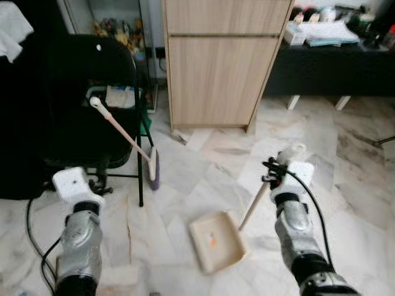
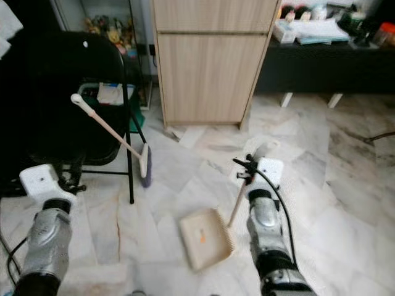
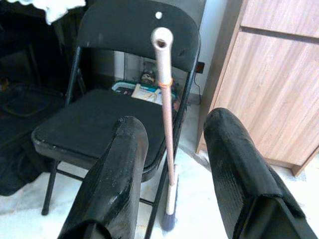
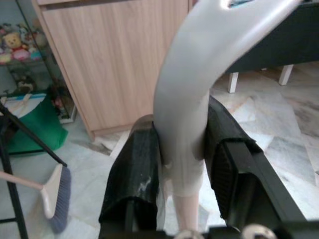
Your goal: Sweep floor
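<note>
A cream dustpan (image 1: 216,242) lies on the marble floor, its long handle (image 1: 254,206) rising to my right gripper (image 4: 182,164), which is shut on the handle's pale upper end (image 4: 187,99). A broom (image 1: 126,139) with a pink stick and dark bristles (image 1: 153,169) leans against a black folding chair (image 1: 92,105). My left gripper (image 3: 172,164) is open, its fingers (image 3: 119,169) short of the broom stick (image 3: 167,124), which stands between them further off. My left arm (image 1: 77,216) is low at the left, in front of the chair.
A wooden cabinet (image 1: 219,61) stands behind the broom. A dark low table (image 1: 333,58) with clutter is at the back right. A green bin (image 4: 30,119) sits behind the chair. Black cables (image 1: 34,234) trail on the floor by my left arm.
</note>
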